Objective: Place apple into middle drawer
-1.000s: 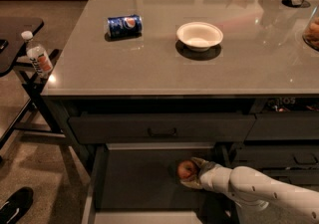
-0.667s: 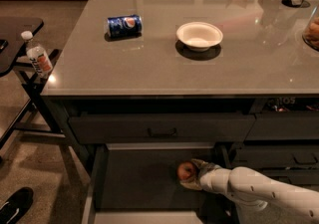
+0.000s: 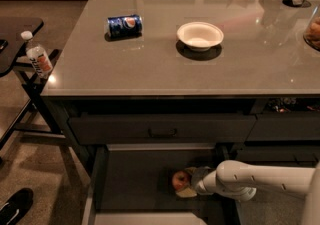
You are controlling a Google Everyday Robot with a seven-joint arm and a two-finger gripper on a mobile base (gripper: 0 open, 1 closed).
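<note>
Grey glossy tabletop (image 3: 165, 66), one slab, flat, rectangular, with light reflections across it. It is the largest item.

One middle drawer (image 3: 132, 179) is pulled open beneath it. It has a flat dark bottom and lighter grey side rails and front edge.

One closed drawer front (image 3: 115, 129) sits above that, dark grey, with one black bar handle (image 3: 162, 132). More dark drawer fronts are to the right, with no detail readable.

One robot arm (image 3: 270, 179), a smooth white tube, comes in from the right edge and reaches left into the open drawer.

One dark side stand (image 3: 20, 64) is left of the tabletop, with a thin metal frame.

One white bowl (image 3: 200, 35), round and shallow with a matte look, sits upright near mid-tabletop.

One blue can (image 3: 124, 25) lies on its side left of the bowl, well apart from it. It has a round red-white-blue Pepsi-type logo, with no text readable.

One clear plastic bottle (image 3: 37, 59) with a white cap stands on the side stand. Its label is orange-white and unreadable.

One dark shoe (image 3: 15, 205) is on the floor, bottom left.

One apple (image 3: 178, 180), round and red-orange, sits inside the middle drawer on the right part of its bottom.

One pincer (image 3: 189, 184) at the arm's tip is down in the drawer, right against the apple's right side. It is clamped on the apple.
</note>
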